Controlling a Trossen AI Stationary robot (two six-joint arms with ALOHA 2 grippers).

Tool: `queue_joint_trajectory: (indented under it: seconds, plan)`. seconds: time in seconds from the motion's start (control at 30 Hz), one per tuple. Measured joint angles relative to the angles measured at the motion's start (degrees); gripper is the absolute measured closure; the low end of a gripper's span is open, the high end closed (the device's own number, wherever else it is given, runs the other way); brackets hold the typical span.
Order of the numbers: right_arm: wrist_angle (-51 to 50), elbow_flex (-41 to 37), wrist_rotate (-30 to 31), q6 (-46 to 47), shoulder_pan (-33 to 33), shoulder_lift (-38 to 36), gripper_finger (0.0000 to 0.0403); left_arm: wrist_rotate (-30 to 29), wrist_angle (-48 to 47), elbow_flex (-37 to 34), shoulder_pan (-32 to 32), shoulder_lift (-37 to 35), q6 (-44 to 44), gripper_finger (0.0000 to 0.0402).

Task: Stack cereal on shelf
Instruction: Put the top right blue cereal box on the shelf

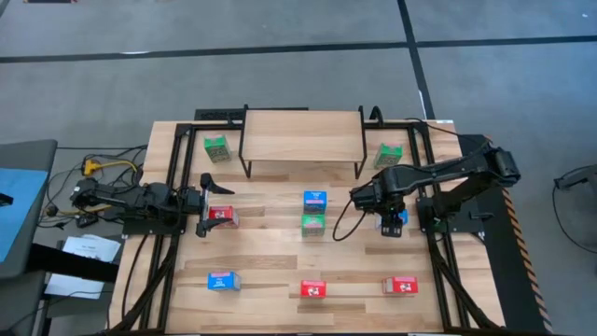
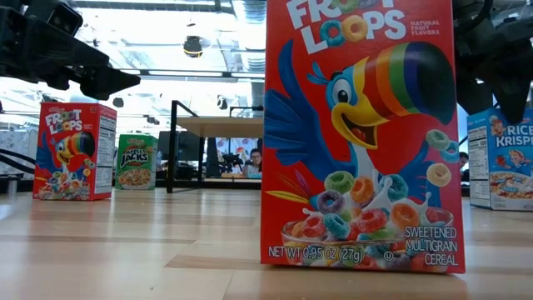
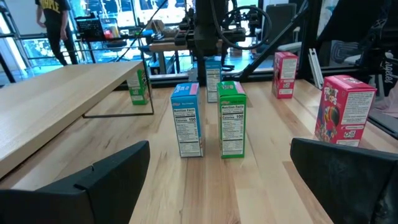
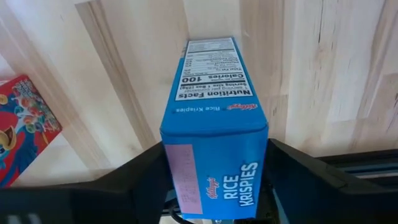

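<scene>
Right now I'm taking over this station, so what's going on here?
The right end effector is straddling a blue Rice Krispies box standing on the table, fingers at its sides. The left end effector waits open beside a red box. The shelf holds nothing yet.

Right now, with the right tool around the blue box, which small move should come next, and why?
Probably finish closing the right tool on the blue Rice Krispies box. Its fingers flank the box on both sides, seemingly not yet pressing firmly, so lifting toward the shelf now could let it slip.
</scene>
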Motion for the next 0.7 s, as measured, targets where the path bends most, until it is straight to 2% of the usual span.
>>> queue_joint_trajectory:
  seconds: [0.43,0.7]
  plan:
    - [-0.8,0.1,0.0,0.0,0.0,0.0,0.0224,0.0,0.0,0.0,0.0,0.0,0.0,0.0022]
    - [-2.9,3.8,0.0,0.0,0.0,0.0,0.0224,0.0,0.0,0.0,0.0,0.0,0.0,0.0022]
